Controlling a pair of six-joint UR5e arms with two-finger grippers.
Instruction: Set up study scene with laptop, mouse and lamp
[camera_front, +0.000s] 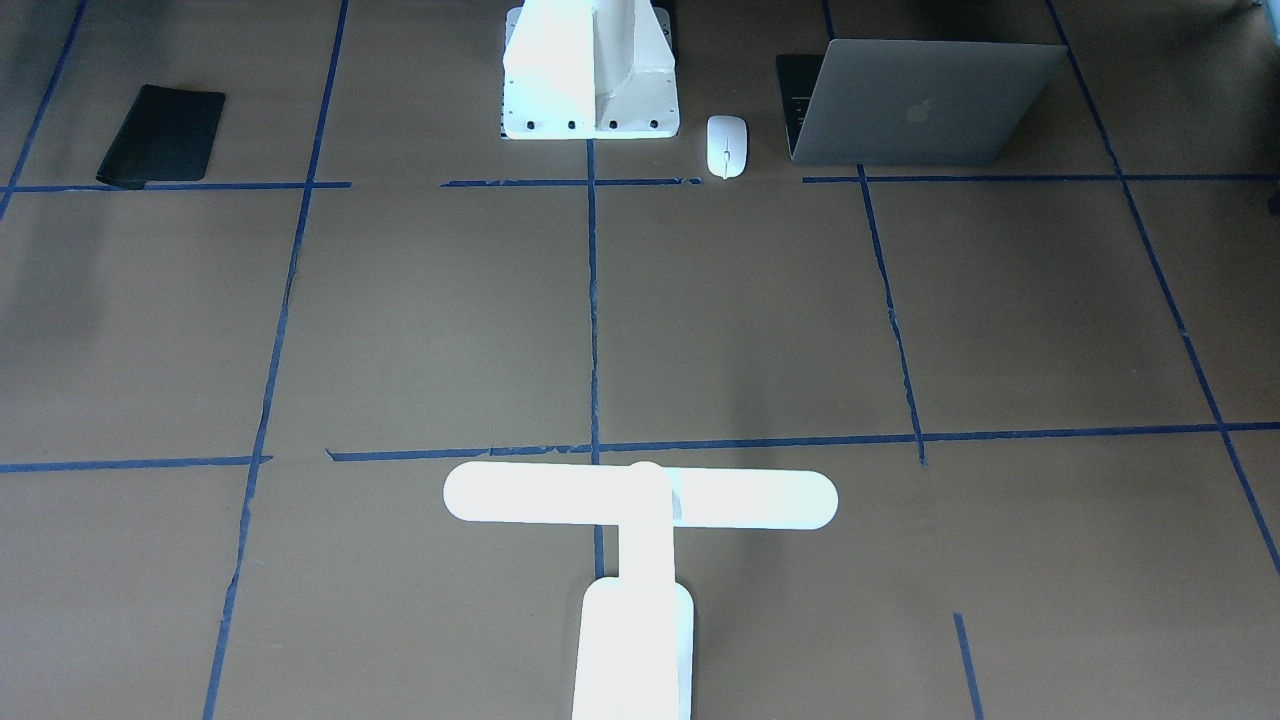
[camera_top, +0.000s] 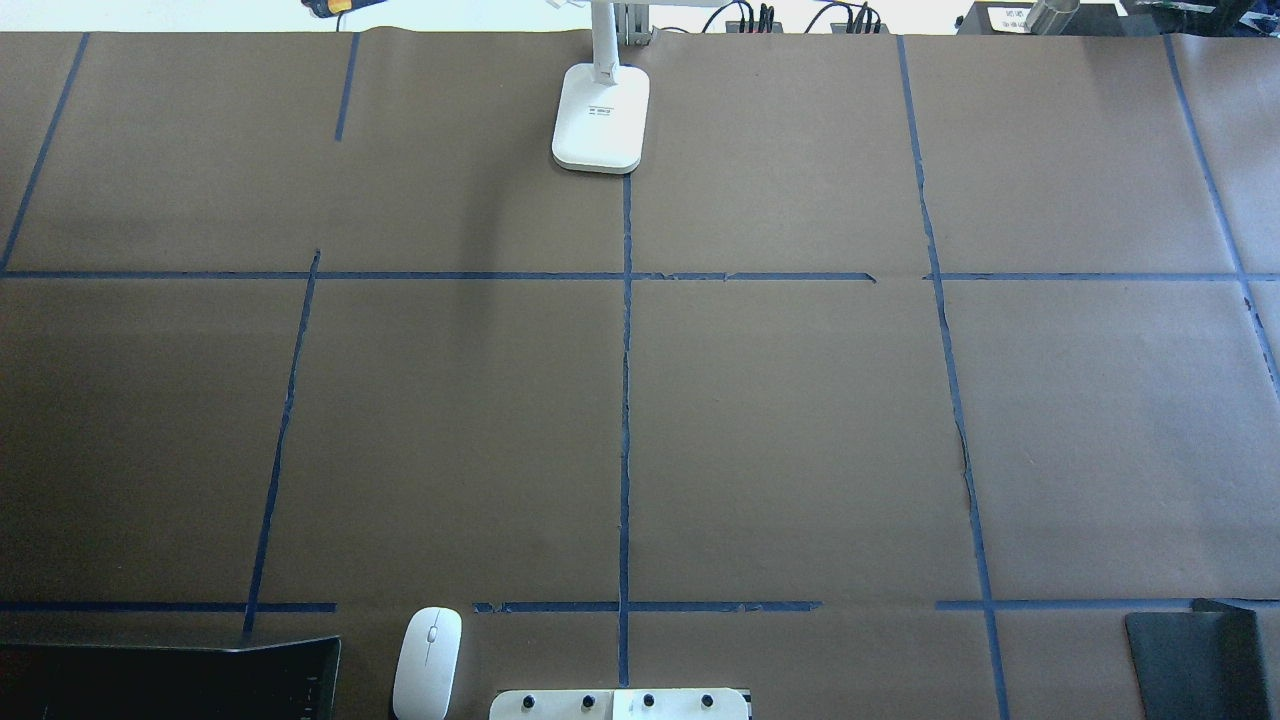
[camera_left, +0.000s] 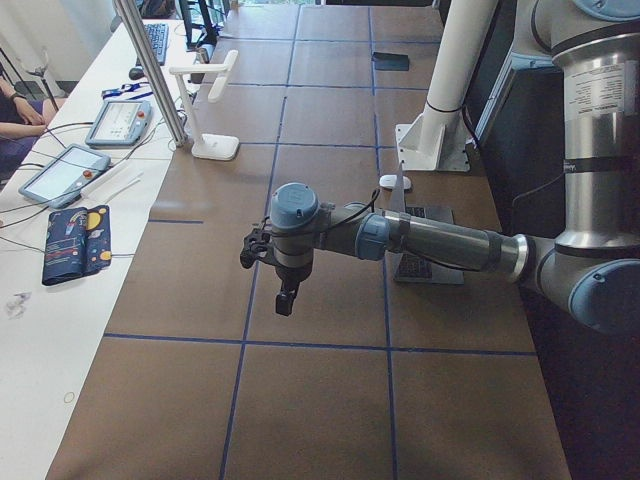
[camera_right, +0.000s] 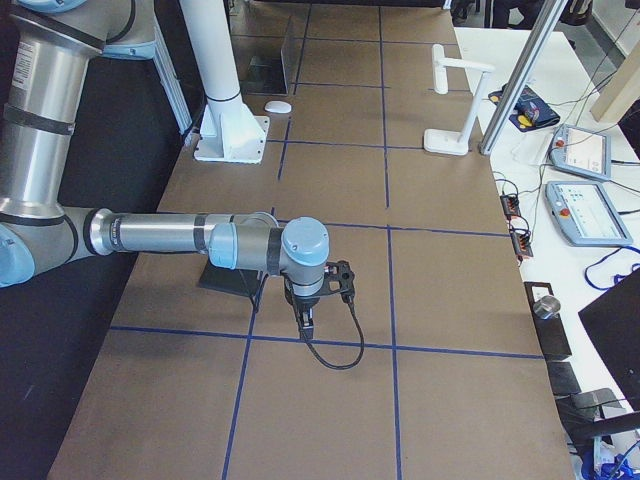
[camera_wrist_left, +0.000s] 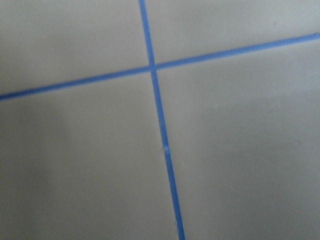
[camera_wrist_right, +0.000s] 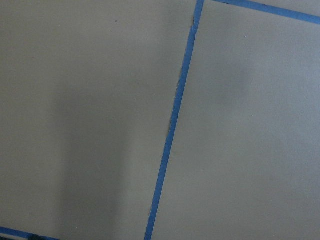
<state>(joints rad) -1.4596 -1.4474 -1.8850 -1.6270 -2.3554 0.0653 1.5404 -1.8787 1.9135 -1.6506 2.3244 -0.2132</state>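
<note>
laptop: the laptop (camera_front: 920, 105) sits on the desk (camera_front: 750, 320) at the robot's edge, on the robot's left of the white pedestal (camera_front: 590, 70). Lid is part open, logo side facing the operators' side.
mouse: the mouse (camera_front: 726, 146) lies flat between pedestal and laptop, close to both, touching neither.
lamp: the lamp (camera_front: 640, 500) stands upright at the far edge of the desk, mid-width. Base is on the centre line of blue tape (camera_top: 625, 400), and the bar head runs crosswise. It is well apart from laptop and mouse.
mat: the black mat (camera_front: 162, 135) lies partly folded, one part raised, on the robot's right side, near the robot's edge.
left claw: the left claw (camera_left: 285, 300) points down above bare brown paper at the robot's left end of the desk, off the surface. It shows only in the side view, so I can't tell if it is spread or pressed together.
right claw: the right claw (camera_right: 305, 320) points down over the tape grid at the robot's right end, and its arm crosses above the mat. Side view only again, so I can't tell its state.
wrist cams: both show only brown paper and blue tape lines.
</note>
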